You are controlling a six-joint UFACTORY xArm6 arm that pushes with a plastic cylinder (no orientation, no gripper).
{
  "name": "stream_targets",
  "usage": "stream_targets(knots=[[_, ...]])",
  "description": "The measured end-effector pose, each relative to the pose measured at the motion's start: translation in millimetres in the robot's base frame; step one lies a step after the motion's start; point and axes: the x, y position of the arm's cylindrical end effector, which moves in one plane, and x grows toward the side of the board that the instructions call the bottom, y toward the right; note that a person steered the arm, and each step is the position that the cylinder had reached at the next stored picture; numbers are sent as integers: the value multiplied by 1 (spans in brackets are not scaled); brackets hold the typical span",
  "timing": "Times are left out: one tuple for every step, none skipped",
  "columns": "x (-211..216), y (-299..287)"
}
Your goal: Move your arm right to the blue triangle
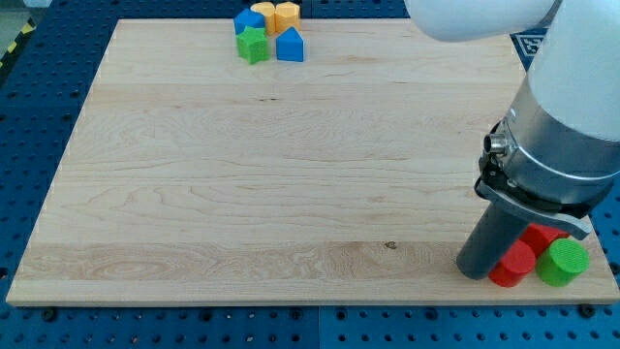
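Observation:
The blue triangle (291, 46) sits near the board's top edge, left of centre, in a tight cluster with a green star (254, 45), another blue block (247, 21), a yellow block (263, 13) and an orange block (287, 15). My tip (476, 272) rests on the board at the view's bottom right, far below and to the right of the blue triangle. It stands just left of a red cylinder (511, 264), touching or almost touching it.
A second red block (542, 236), partly hidden behind the rod, and a green cylinder (563, 262) lie beside the red cylinder by the board's bottom right corner (603, 296). The arm's white and grey body fills the view's right side.

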Motion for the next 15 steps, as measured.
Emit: stream_targets(knots=[[0, 9], [1, 12], [1, -1], [1, -28], [-13, -55], [-42, -73], [-67, -88], [-101, -94], [-144, -94], [-191, -94], [-224, -94], [-226, -94], [-228, -94], [-252, -94], [-284, -96]])
